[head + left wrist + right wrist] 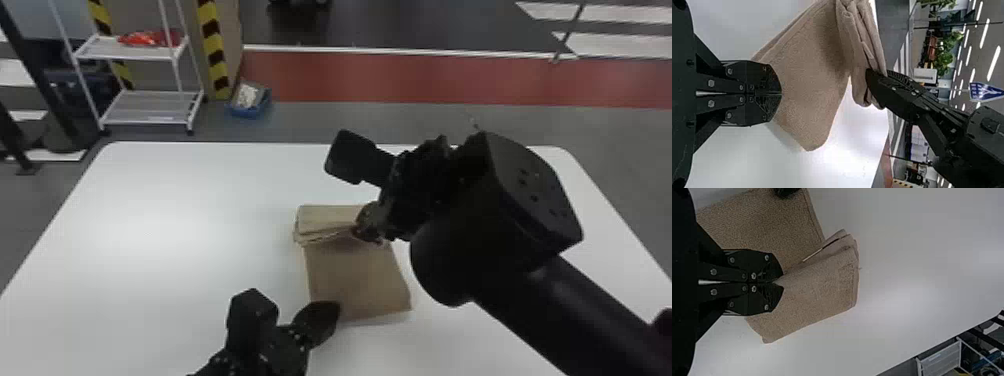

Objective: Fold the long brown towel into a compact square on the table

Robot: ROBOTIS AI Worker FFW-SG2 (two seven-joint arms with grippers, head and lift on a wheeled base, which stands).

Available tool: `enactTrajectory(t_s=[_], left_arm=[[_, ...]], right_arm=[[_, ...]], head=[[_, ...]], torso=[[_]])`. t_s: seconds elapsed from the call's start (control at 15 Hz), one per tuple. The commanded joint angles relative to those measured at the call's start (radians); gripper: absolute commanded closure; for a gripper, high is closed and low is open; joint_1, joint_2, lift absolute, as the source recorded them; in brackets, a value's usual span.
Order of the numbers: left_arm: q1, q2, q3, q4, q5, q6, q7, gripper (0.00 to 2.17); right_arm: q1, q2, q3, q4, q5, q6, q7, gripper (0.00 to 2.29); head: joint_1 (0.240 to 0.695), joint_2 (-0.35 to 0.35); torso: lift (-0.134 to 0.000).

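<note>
Towel lies partly folded, pinched by the right tool.

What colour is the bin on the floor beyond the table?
Blue plastic-looking bin; it shows best in the head view.

An industrial hall or workshop, going by the black-and-yellow hazard stripes, red floor lane, wheeled white rack and ceiling light strips beyond the bench.
</note>
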Motion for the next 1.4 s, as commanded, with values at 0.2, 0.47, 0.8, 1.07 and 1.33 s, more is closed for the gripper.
enactTrajectory(t_s=[0.2, 0.47, 0.8, 1.07, 1.33], left_arm=[[-0.023, -0.003, -0.004, 0.026, -0.002, 0.011, 0.000, 2.15], [-0.029, -0.005, -0.011, 0.030, -0.002, 0.020, 0.000, 2.15], [-0.032, -0.006, -0.012, 0.030, -0.003, 0.047, 0.002, 2.15], [-0.035, -0.008, -0.015, 0.030, -0.003, 0.051, 0.003, 2.15], [-0.037, -0.008, -0.018, 0.030, -0.003, 0.054, 0.005, 2.15]], right_arm=[[0.016, -0.070, 0.010, -0.064, -0.008, 0.010, 0.016, 1.33], [0.030, -0.110, 0.016, -0.110, -0.008, 0.010, 0.028, 1.33], [0.035, -0.136, 0.019, -0.159, -0.019, 0.010, 0.074, 1.33], [0.062, -0.176, 0.024, -0.171, -0.022, 0.004, 0.097, 1.34], [0.081, -0.181, 0.034, -0.180, -0.021, 0.001, 0.106, 1.33]], head=[[0.695, -0.058], [0.695, -0.081], [0.695, -0.088], [0.695, -0.095], [0.695, -0.109]], torso=[[-0.123], [-0.123], [-0.123], [-0.123], [-0.123]])
